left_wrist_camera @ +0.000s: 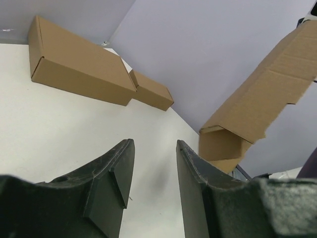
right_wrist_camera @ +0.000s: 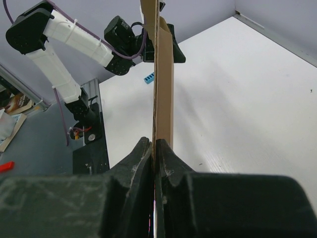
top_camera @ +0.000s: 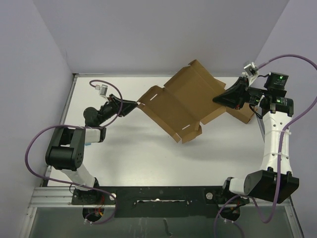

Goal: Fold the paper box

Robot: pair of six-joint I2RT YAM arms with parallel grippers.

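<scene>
1. The paper box (top_camera: 183, 101), opened out with lid and flaps spread, is held up at a tilt over the white table (top_camera: 143, 158), near the middle of the top view.
2. The right gripper (top_camera: 222, 97) has the box by its 3 o'clock edge. Its wrist view shows the jaws pressed together on the cardboard, which runs edge-on toward 12 o'clock straight out from between them.
3. The left gripper (top_camera: 134, 105) sits at the box's 9 o'clock corner, beside a side flap. The top view does not settle whether they touch.
4. In the left wrist view those jaws stand spread with nothing between them, and the box lies outside the gap, toward 2 o'clock.
5. A larger brown box (left_wrist_camera: 74, 64) and a smaller brown box (left_wrist_camera: 153, 91) lie end to end on the table, toward 11 o'clock in that view.
</scene>
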